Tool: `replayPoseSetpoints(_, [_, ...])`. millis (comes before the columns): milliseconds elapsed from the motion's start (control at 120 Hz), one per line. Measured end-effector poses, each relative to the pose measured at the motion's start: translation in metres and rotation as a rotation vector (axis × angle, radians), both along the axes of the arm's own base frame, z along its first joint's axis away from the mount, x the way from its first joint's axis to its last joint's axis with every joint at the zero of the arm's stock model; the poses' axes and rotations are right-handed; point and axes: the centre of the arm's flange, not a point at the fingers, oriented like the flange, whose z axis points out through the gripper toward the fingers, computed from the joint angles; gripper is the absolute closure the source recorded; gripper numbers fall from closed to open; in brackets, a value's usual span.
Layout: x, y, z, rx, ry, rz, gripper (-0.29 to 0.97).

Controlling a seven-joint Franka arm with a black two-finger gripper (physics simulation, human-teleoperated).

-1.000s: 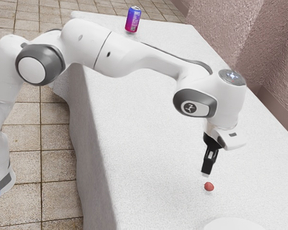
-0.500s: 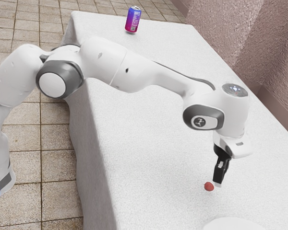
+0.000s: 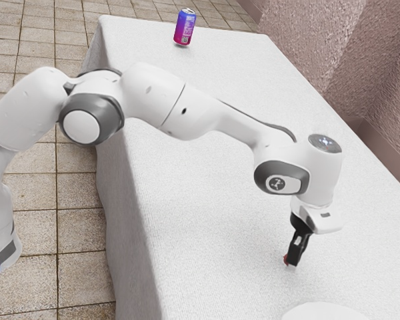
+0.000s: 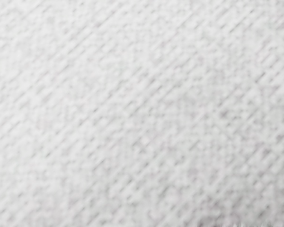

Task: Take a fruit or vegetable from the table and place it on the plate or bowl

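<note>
A small red fruit [image 3: 288, 259] lies on the white tablecloth near the table's front, mostly hidden behind my black gripper [image 3: 294, 259]. The gripper has come down onto the fruit and reaches the cloth there; only slivers of red show at its tip. A white plate [image 3: 327, 311] sits at the exterior view's lower edge, a short way right of and nearer than the fruit. In the wrist view, the tablecloth [image 4: 142, 113] lies very close under my hand.
A purple and blue drink can [image 3: 184, 27] stands at the table's far end. The table's long edge [image 3: 113, 200] drops to a tiled floor on the exterior view's left. A pink wall runs along the right.
My hand has dropped from above the fruit down to the cloth, so the gripper now covers most of it. The arm's elbow has swung toward the exterior view's right.
</note>
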Motion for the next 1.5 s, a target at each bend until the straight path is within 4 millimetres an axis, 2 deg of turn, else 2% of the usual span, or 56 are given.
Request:
replayPoseSetpoints(292, [-0.001, -0.004, -0.005, 0.001, 0.006, -0.018, 0.0])
replayPoseSetpoints(583, [-0.002, -0.014, -0.001, -0.027, -0.007, -0.031, 0.0])
replayPoseSetpoints(917, [-0.003, -0.01, -0.006, -0.01, 0.015, -0.031, 0.0])
replayPoseSetpoints(1033, [-0.005, -0.009, -0.006, 0.0, 0.03, -0.027, 0.11])
replayPoseSetpoints(1500, [-0.01, -0.011, -0.005, 0.02, 0.059, -0.005, 0.2])
